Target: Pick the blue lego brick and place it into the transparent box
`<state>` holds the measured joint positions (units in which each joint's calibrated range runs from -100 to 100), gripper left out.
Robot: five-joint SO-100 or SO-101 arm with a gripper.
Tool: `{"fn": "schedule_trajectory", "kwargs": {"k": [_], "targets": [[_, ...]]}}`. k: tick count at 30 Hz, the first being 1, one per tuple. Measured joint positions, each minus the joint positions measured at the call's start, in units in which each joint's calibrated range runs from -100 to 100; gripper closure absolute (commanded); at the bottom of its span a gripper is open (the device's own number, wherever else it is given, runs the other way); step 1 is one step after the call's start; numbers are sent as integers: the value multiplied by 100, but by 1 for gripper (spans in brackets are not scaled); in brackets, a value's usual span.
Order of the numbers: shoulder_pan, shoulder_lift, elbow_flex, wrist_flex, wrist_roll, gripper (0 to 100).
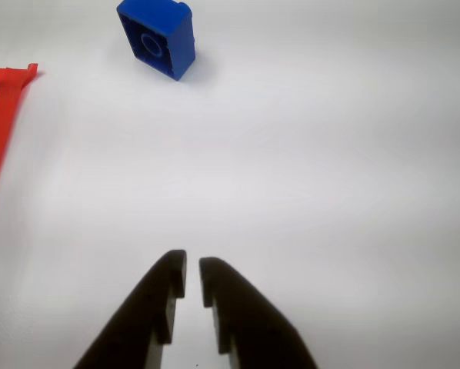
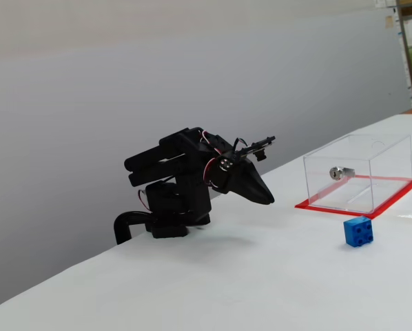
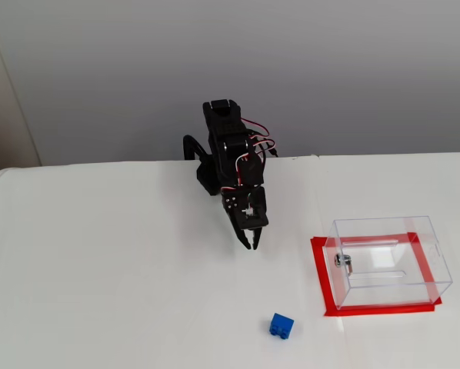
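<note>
On the white worktop (image 3: 99, 292) sits the clear rectangular plastic box (image 3: 389, 260) with a red base edge, the black arm's claw (image 1: 192, 270) nearly pressed together and empty, and the small blue studded brick (image 3: 281, 326) just left of the box in a fixed view.

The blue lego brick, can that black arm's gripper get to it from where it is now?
Probably yes. The blue lego brick lies on bare table beside the transparent box, apart from it, and nothing stands between it and the gripper.
</note>
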<state>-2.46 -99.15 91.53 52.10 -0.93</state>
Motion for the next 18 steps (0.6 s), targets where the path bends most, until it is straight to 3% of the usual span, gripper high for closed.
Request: {"fn": "schedule_trajectory", "kwargs": {"k": [6,18], "targets": [[-214,702,-812,0,0,98],[-513,3966,-3663,9,0,98]]}}
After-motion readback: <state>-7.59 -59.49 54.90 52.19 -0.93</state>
